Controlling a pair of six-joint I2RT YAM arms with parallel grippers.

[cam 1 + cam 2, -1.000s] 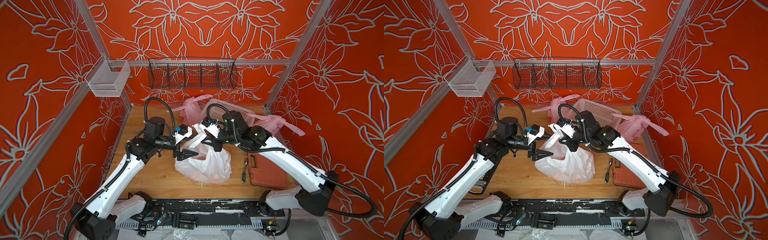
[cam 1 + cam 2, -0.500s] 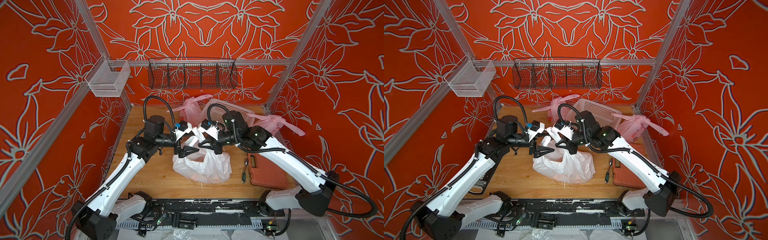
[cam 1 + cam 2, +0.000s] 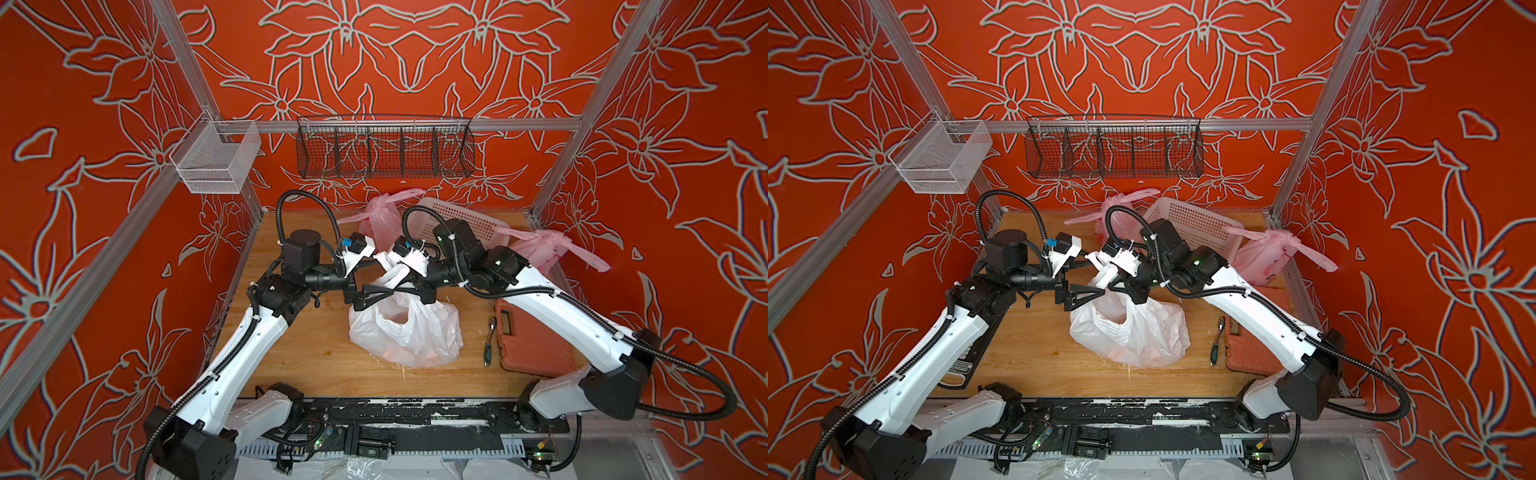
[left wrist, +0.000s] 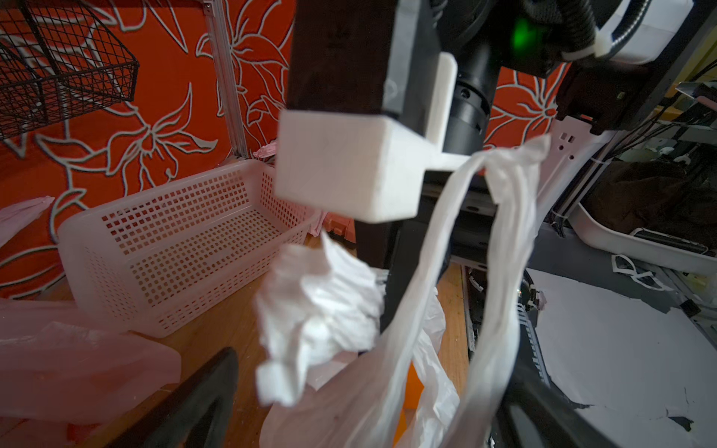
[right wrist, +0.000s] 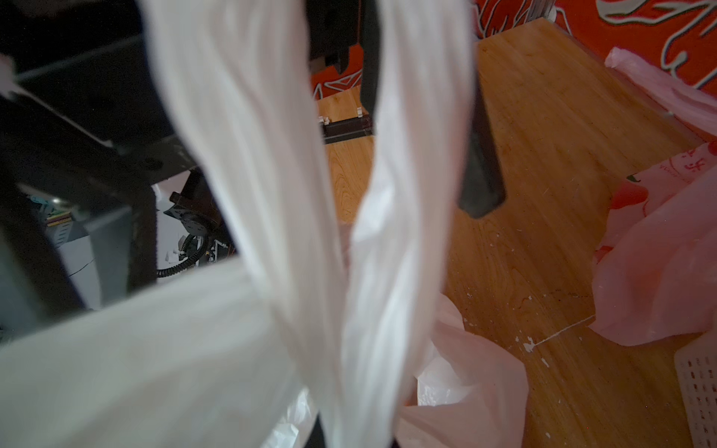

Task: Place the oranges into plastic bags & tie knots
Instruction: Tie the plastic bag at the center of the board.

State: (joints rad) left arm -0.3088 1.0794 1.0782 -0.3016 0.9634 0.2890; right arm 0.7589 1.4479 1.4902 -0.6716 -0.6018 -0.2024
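My left pincer (image 3: 374, 296) gapes wide and empty, its jaws set around the white bag's handle loop (image 4: 500, 271), probably to catch it for tying. My right pincer (image 3: 417, 291), facing it almost tip to tip, is clamped on that loop and holds it lifted and taut. The white bag (image 3: 409, 332) sags at the middle of the table (image 3: 299, 365). A knotted pink bag (image 3: 380, 220) sits at the back edge, another pink bag (image 3: 536, 249) near the back right corner. A second ago my left jaws stood narrower.

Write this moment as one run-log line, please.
left jaws: open; right jaws: shut on handle; white bag: unknotted; pink bags: knotted
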